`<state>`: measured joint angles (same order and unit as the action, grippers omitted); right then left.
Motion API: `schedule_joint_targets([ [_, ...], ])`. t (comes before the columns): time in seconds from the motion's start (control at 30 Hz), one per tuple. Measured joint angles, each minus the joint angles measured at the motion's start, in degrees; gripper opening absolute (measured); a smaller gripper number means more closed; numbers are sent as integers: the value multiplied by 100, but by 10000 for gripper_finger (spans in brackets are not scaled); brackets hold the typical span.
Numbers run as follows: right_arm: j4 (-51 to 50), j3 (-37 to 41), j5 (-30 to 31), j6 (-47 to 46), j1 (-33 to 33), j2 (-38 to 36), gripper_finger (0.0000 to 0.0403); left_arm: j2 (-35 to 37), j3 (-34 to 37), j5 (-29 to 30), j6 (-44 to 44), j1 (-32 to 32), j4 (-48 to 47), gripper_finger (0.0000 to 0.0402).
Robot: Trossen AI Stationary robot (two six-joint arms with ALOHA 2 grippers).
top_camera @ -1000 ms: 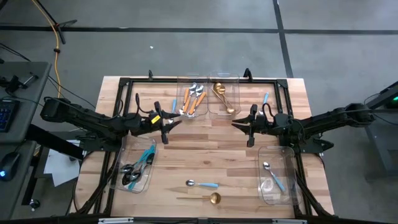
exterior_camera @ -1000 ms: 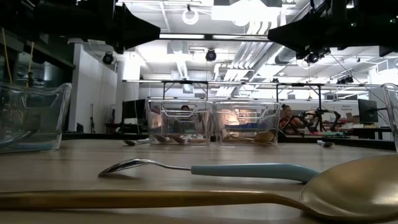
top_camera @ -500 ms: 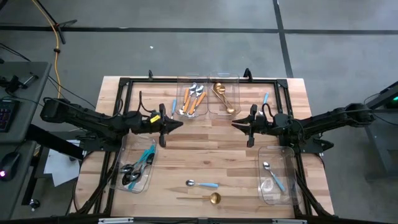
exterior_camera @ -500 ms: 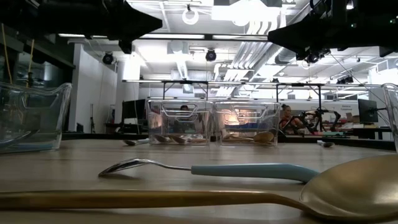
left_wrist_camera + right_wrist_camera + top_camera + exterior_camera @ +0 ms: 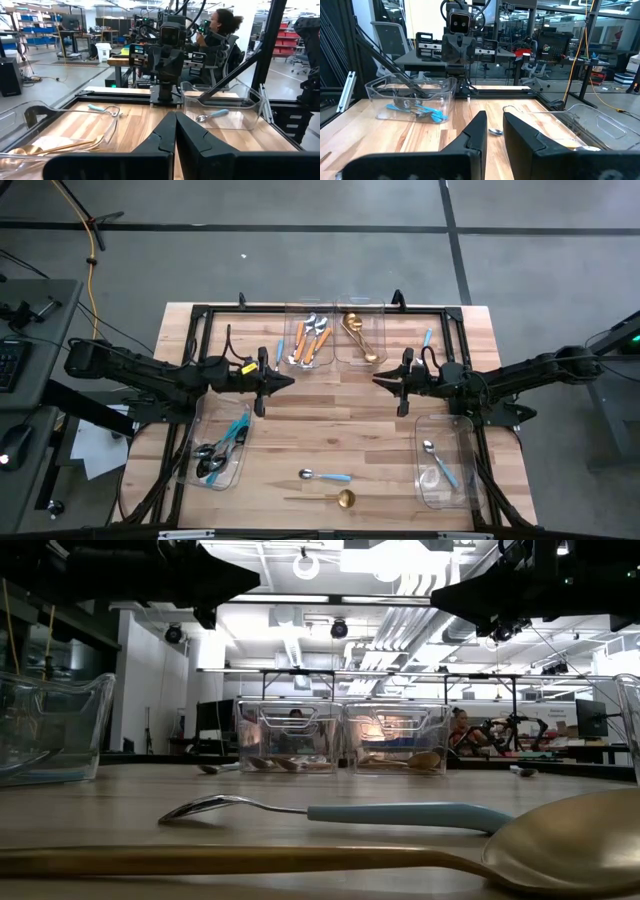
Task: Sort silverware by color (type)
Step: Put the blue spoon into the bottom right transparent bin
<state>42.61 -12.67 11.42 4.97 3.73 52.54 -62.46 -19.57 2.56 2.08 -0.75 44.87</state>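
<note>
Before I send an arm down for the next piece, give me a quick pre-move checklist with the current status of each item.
1. Left hand shut and empty: ok.
2. Right hand empty, fingers slightly apart: ok.
3. Both hands raised above the table: ok.
4. Loose light-blue-handled spoon reachable near the front edge: ok.
5. Gold spoon beside it, apart from it: ok.
6. All silverware sorted: not ok, those two plus stray pieces by the back bins remain.

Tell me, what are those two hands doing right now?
Left hand shut, empty, mid-table. Right hand slightly parted, empty. Blue-handled spoon and gold spoon unsorted. Nothing in the way.
</note>
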Motion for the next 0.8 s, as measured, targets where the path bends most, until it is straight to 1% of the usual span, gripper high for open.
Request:
schedule_joint_targets([
  [0.67, 4, 0, 0, -2, 0, 1, 48, 0, 2, -1, -80, 0, -3, 0],
  [0.8, 4, 0, 9, -29, 0, -1, 61, 0, 4, -1, -80, 0, -3, 0],
])
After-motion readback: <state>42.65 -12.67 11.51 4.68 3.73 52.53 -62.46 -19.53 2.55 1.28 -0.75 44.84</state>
